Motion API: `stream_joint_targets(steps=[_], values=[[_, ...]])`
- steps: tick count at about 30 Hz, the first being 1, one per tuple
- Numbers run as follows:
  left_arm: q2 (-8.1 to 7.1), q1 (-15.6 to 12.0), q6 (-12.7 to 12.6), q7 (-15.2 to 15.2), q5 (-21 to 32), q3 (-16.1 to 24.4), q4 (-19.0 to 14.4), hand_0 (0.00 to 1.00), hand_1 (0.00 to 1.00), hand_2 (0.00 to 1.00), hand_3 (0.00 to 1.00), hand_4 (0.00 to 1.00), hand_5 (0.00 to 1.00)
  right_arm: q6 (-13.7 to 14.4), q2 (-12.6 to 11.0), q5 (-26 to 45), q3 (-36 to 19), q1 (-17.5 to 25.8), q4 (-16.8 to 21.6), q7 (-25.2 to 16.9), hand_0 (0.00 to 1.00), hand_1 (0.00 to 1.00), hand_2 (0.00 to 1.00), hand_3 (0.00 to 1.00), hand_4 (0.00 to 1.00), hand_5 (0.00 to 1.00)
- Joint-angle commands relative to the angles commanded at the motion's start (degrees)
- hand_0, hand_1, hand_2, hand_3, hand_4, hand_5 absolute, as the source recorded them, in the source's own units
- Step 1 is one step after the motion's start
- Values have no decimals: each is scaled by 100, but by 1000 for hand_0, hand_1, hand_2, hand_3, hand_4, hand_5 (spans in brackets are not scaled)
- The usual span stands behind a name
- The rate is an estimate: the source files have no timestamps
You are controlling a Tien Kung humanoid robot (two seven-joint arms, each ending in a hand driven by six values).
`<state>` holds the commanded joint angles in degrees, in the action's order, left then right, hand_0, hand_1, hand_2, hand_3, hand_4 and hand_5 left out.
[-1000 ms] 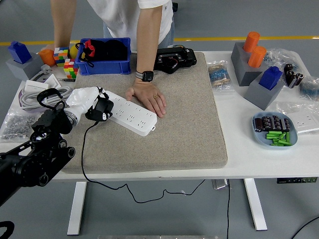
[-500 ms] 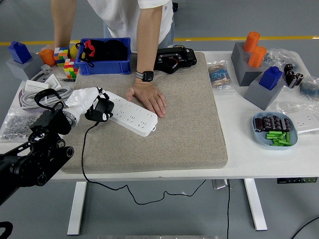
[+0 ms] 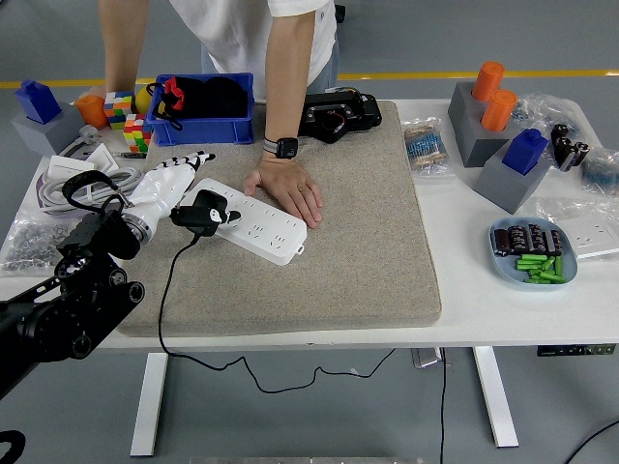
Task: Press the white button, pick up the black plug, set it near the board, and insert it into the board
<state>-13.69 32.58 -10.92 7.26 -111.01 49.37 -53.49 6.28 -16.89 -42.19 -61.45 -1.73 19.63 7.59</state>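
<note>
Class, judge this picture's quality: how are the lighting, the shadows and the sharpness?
Head view: even, soft lighting, faint shadows only; white power strip bright but readable; black plug sharp; the robot's white left hand slightly soft; no obvious distortion.

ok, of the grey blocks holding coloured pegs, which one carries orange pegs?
The tall grey block at the table's far right: two orange cylinders stand in it. The other two grey blocks each carry a blue piece.

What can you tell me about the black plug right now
The black plug is a chunky, matte plastic block sitting on the left end of the white power strip. Its thin black cord trails toward the table's near edge and hangs below. The left hand, fingers spread, is beside it.
</note>
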Motion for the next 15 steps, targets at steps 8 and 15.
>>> stream_joint_targets(steps=[8,15], values=[[-30,-25,33,43,-90,-7,-31,966,998,998,998,998,701,1,8,0,0,8,-2,-4,706,621,630,598,635,357],[-144,-18,40,79,-127,-144,43,964,993,976,968,998,527,7,11,1,-4,5,-3,-10,706,621,629,599,635,355]])
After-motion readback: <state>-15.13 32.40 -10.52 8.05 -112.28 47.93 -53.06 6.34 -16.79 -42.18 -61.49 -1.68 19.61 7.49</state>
